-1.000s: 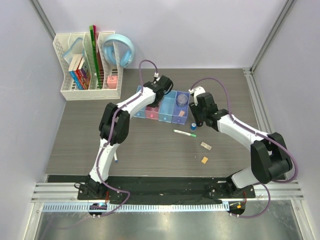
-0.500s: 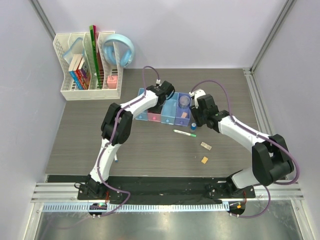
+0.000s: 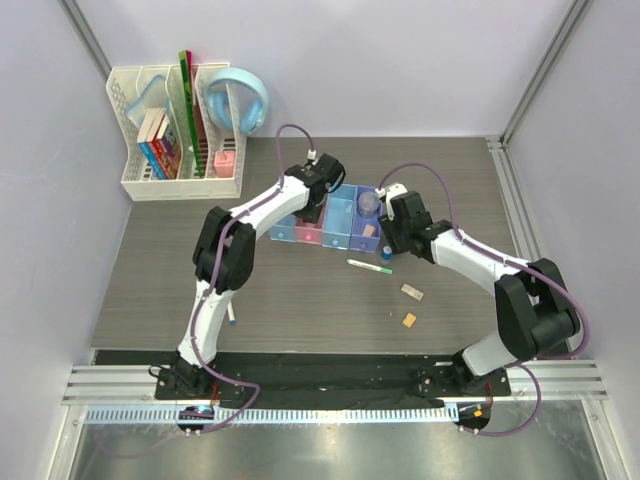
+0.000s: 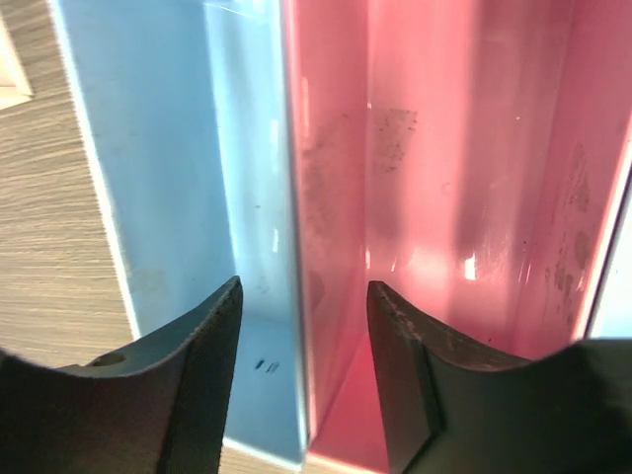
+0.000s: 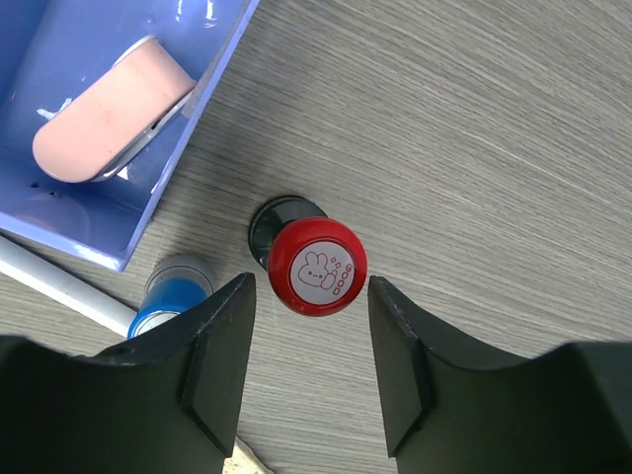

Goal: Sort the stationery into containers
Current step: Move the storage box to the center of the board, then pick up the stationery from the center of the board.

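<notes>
The containers are a joined row of blue, pink, blue and purple bins. My left gripper is open over them. In the left wrist view it straddles the wall between the blue bin and the pink bin; both look empty. My right gripper is open just above an upright red-topped stamp. Beside it stand a blue-capped item and the purple bin, which holds a pinkish eraser. The green-tipped pen and two small erasers lie on the table.
A white mesh organizer with books and a green ruler stands at the back left, with light-blue headphones beside it. A small white item with a blue end lies by the left arm. A clear round item sits in the purple bin.
The left wrist swung slightly right, then back left, and the bin row shifted a little with it. The right gripper came down slightly beside the purple bin.
</notes>
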You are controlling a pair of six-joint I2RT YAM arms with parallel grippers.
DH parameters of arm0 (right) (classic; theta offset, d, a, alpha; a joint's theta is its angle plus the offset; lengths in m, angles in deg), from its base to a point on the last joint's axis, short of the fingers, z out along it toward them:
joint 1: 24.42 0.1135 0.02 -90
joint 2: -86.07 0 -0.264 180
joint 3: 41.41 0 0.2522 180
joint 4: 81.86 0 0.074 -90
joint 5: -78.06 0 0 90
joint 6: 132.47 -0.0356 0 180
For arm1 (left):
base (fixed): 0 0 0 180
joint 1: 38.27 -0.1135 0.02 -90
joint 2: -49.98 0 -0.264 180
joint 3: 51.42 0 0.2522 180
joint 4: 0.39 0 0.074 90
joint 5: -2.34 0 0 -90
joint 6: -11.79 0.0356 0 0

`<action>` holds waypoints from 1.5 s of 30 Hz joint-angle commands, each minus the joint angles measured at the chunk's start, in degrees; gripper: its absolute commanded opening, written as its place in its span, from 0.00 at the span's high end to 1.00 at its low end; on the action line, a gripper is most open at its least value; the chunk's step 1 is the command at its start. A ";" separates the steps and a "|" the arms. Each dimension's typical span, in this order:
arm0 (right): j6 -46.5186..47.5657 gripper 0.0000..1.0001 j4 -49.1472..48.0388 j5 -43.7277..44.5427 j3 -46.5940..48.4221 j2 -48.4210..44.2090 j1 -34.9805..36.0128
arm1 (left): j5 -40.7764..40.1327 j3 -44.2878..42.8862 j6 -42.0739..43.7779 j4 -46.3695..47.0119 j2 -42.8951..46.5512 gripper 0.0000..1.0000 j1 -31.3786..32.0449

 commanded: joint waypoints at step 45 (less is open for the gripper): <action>0.29 0.63 0.15 -4.16 16.63 -5.91 -0.72 | -18.11 16.26 14.12 21.10 14.56 0.43 -15.40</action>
